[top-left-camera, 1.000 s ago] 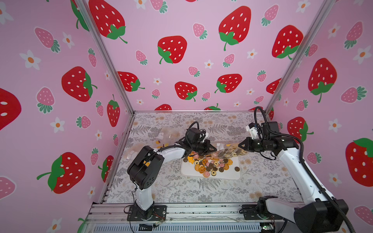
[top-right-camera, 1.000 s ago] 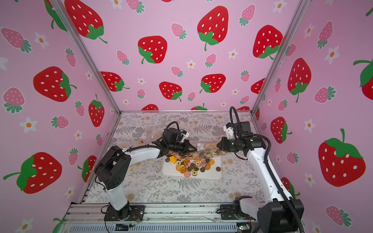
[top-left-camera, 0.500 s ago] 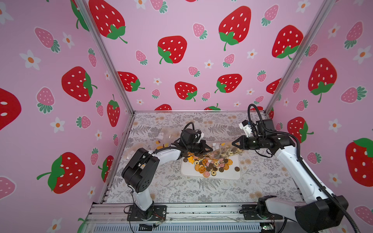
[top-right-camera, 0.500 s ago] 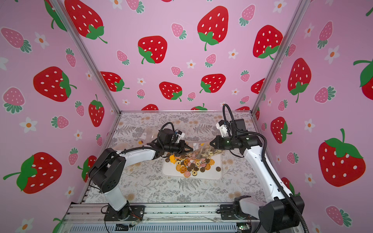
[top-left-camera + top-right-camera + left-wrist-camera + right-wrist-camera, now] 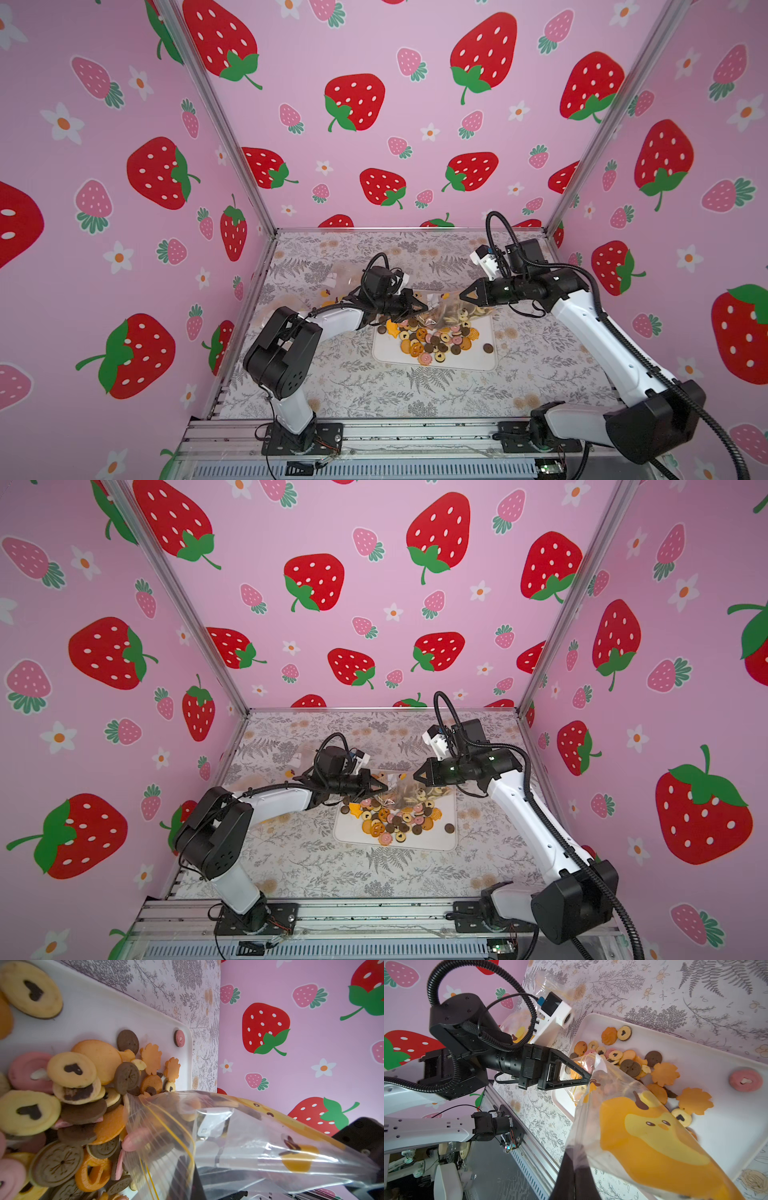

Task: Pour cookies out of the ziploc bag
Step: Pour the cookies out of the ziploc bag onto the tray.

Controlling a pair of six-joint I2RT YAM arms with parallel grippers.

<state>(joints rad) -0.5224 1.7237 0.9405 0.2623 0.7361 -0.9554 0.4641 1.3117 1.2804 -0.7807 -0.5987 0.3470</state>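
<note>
- Left hand (image 5: 422,308): jaws closed tight, pinching the left edge of the ziploc bag (image 5: 444,309) close to its mouth. The pinch is plain in the right wrist view.
- Right hand (image 5: 463,296): jaws closed, clamped on the opposite end of the bag, which is printed with an orange-and-yellow chick.
- The hands face each other, tip toward tip, with the bag slung between them over the far part of the white tray (image 5: 469,362).
- Bag mouth, marked by thin yellow zip lines, is tilted down. In the left wrist view it lies against the heap.
- Cookies (image 5: 432,336): most are heaped on the tray, just below the two hands and on their near side. Tan, orange, dark brown and pink are mixed, and some carry heart marks.
- A few cookies show through the plastic inside the bag, by the mouth, between the hands.
- One brown cookie (image 5: 488,348) lies alone on the tray, right of the heap and apart from it.
- Tray sits mid-bench (image 5: 374,395), between the two arms.
</note>
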